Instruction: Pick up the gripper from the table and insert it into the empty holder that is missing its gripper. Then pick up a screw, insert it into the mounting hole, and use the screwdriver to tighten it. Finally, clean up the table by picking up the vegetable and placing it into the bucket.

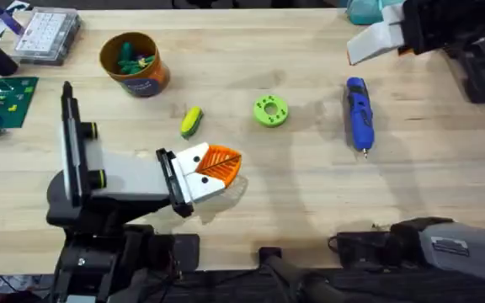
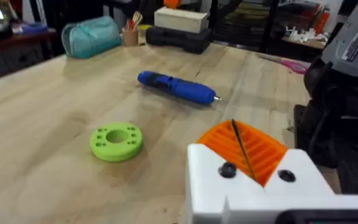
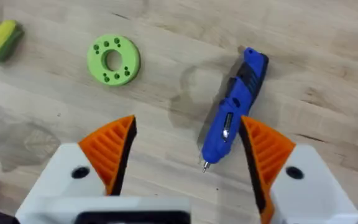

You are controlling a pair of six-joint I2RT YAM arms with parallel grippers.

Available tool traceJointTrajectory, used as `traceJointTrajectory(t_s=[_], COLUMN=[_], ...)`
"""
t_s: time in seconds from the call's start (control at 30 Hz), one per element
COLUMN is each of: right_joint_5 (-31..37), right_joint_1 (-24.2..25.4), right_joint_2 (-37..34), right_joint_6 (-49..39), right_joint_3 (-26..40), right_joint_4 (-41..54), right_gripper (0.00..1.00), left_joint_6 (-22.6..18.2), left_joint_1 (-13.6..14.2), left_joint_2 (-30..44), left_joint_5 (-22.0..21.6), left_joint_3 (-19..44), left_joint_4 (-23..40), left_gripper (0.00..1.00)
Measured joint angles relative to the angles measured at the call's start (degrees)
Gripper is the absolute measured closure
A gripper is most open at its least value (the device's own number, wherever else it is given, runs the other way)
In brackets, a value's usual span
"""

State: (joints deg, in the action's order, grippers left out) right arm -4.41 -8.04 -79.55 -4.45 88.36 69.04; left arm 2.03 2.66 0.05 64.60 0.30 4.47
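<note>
Wide wooden table (image 1: 310,194), and the big shape on it is the left arm (image 1: 125,172), lying across the near left. Its left gripper (image 1: 221,162) points right, orange fingers (image 2: 263,152) clenched flat together with just a thin dark seam between them and nothing held. It sits near the table's middle, just in front of the corn.

Over at the far right, the right gripper (image 1: 369,44) hangs above the table with its fingers spread wide and empty. In its wrist view the screwdriver (image 3: 232,118) lies on the wood below, between the two orange pads (image 3: 114,143).

That blue screwdriver (image 1: 359,114) rests flat at right of centre, silver tip toward the near edge, apart from both grippers.

The orange bucket (image 1: 146,82) stands upright at far left with green bits inside.

The green disc (image 1: 270,111) lies flat mid-table, between corn and screwdriver.

The corn (image 1: 191,121) lies left of the disc, right of the bucket and nearer than it, touching nothing.
</note>
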Motion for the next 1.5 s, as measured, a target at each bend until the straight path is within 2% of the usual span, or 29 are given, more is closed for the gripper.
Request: traceJointTrajectory(t_s=[0.33,0.5,0.83,1.1,1.23,1.5], right_joint_5=[1.0,1.0,2.1,2.5,2.6,2.7], right_joint_1=[0.2,2.4,10.8,11.5,11.5,11.5], right_joint_2=[-0.5,-0.5,-0.7,-1.4,-4.2,-14.4], right_joint_6=[0.2,0.2,0.2,0.2,0.2,0.2], right_joint_3=[0.0,-1.0,-12.4,-19.5,-20.3,-20.6], right_joint_4=[0.7,-1.6,-10.3,-18.3,-20.1,-23.5], right_gripper=[0.006,0.005,0.005,0.005,0.005,0.005], left_joint_6=[0.0,0.0,0.0,0.0,0.0,0.0], left_joint_1=[0.0,0.0,0.0,0.0,0.0,0.0], left_joint_2=[0.0,0.0,0.0,0.0,0.0,0.0], left_joint_5=[-0.1,-0.1,-0.1,-0.1,-0.1,-0.1], left_joint_3=[0.0,0.0,0.0,0.0,0.0,0.0], left_joint_4=[1.7,1.7,1.7,1.7,1.7,1.7], left_gripper=[0.996,0.996,0.996,0.996,0.996,0.996])
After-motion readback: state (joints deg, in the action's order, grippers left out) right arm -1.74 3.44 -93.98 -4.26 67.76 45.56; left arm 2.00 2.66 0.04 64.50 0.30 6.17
